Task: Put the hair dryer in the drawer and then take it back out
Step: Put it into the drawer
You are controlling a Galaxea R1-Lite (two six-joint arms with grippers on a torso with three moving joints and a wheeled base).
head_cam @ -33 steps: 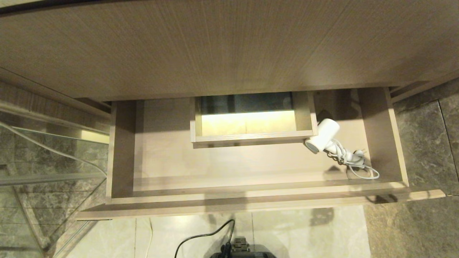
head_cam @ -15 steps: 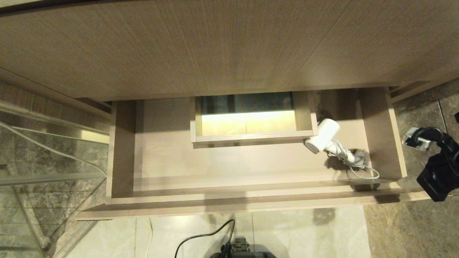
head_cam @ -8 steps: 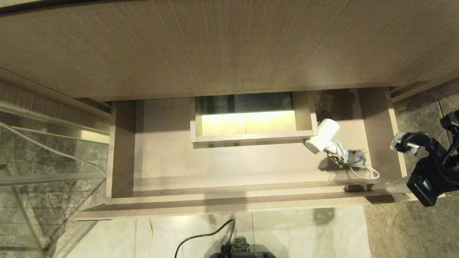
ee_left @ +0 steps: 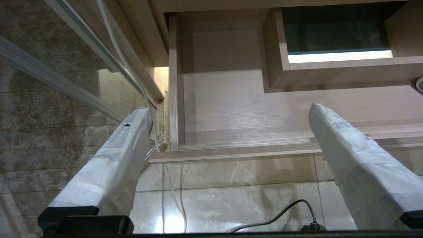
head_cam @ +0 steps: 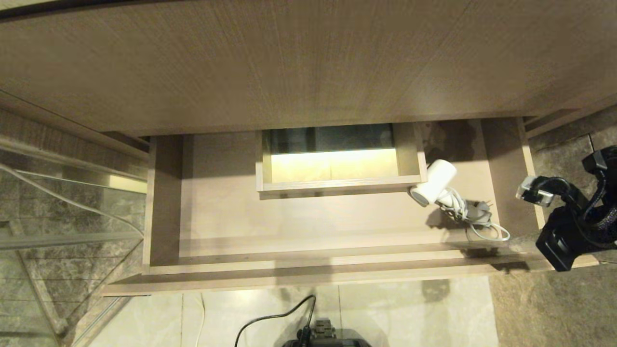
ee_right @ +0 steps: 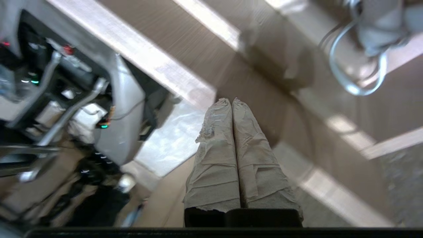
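head view: the right gripper (ee_right: 232,100), fingers pressed together and empty, hangs at the open drawer's (head_cam: 337,274) right front corner. inside it, the white hair dryer (head_cam: 434,182) lies by the boxed cut-out (head_cam: 337,185), cord (head_cam: 484,231) coiled. the left gripper (ee_left: 231,115) stays spread, parked.

One drawer (head_cam: 164,202); one hair dryer (head_cam: 436,180); one black cable (head_cam: 270,318).

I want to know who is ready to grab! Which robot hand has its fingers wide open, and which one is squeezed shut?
The left gripper is open, fingers far apart. The right gripper is pressed shut, empty.
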